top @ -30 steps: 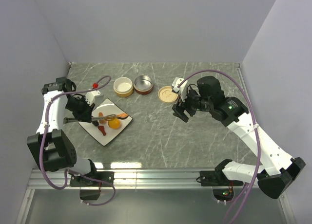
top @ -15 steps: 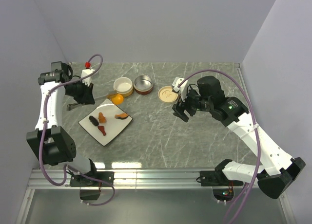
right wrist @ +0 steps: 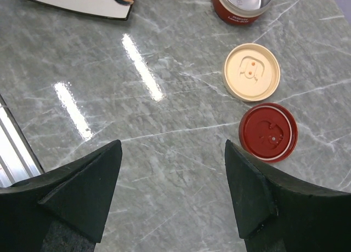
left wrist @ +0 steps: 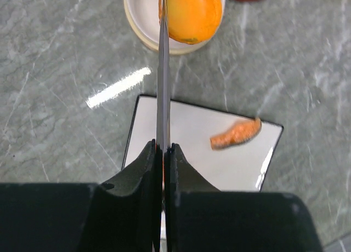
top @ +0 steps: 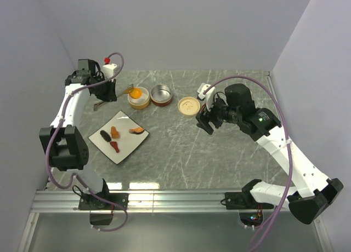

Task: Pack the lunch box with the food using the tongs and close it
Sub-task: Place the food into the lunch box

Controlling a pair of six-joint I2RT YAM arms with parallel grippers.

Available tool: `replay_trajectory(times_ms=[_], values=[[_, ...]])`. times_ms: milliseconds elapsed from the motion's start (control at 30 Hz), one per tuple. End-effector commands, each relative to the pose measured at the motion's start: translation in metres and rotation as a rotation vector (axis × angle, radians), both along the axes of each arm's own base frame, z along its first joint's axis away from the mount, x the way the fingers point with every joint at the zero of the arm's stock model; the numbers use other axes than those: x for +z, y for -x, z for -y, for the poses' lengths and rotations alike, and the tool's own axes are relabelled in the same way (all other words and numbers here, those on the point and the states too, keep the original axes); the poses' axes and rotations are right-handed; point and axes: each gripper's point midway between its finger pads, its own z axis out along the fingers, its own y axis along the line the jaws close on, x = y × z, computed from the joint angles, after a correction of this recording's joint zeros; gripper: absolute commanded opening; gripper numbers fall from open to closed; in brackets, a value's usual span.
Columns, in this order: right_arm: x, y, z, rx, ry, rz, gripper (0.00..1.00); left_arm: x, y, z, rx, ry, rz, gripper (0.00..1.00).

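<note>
Looking down from the top camera: left end effector (top: 107,89) clenched on the tongs (top: 100,104), which carried the orange ball (top: 135,91) over the cream tub (top: 139,102), seemingly for release there. Dark red tub (top: 161,95) just beside; other food lay on the white plate (top: 129,142).

Left wrist: tong arms pinched together; ball above the tub's mouth.

Right wrist: right end effector (right wrist: 171,153) released, empty, hovering over the worktop (right wrist: 164,87) near the cream lid (right wrist: 252,72) and red lid (right wrist: 268,132), likely waiting to close.

My left gripper (left wrist: 163,149) now sits toward twelve o'clock from the plate (top: 129,143). The orange ball (left wrist: 193,13) is off it, pinched in the tongs (left wrist: 163,82) over the cream tub (left wrist: 136,35).
</note>
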Motion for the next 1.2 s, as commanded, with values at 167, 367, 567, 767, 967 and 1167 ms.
replay_trajectory(times_ms=[167, 367, 567, 767, 967, 1167], values=[[0.018, -0.006, 0.001, -0.021, -0.042, 0.046, 0.82, -0.004, -0.053, 0.007, 0.107, -0.009, 0.063, 0.00], [0.017, -0.006, 0.003, -0.023, -0.038, 0.049, 0.82, -0.016, -0.057, 0.011, 0.115, -0.023, 0.052, 0.00], [0.017, -0.005, 0.004, -0.023, -0.041, 0.046, 0.82, -0.028, -0.056, 0.030, 0.087, -0.052, 0.039, 0.00], [0.019, -0.005, 0.006, -0.030, -0.044, 0.057, 0.82, -0.040, -0.052, 0.030, 0.089, -0.064, 0.015, 0.00], [0.018, -0.005, 0.006, -0.028, -0.041, 0.053, 0.83, -0.044, -0.040, 0.029, 0.082, -0.071, -0.003, 0.00], [0.017, -0.005, 0.004, -0.024, -0.046, 0.051, 0.82, -0.047, -0.029, 0.035, 0.052, -0.046, -0.025, 0.00]])
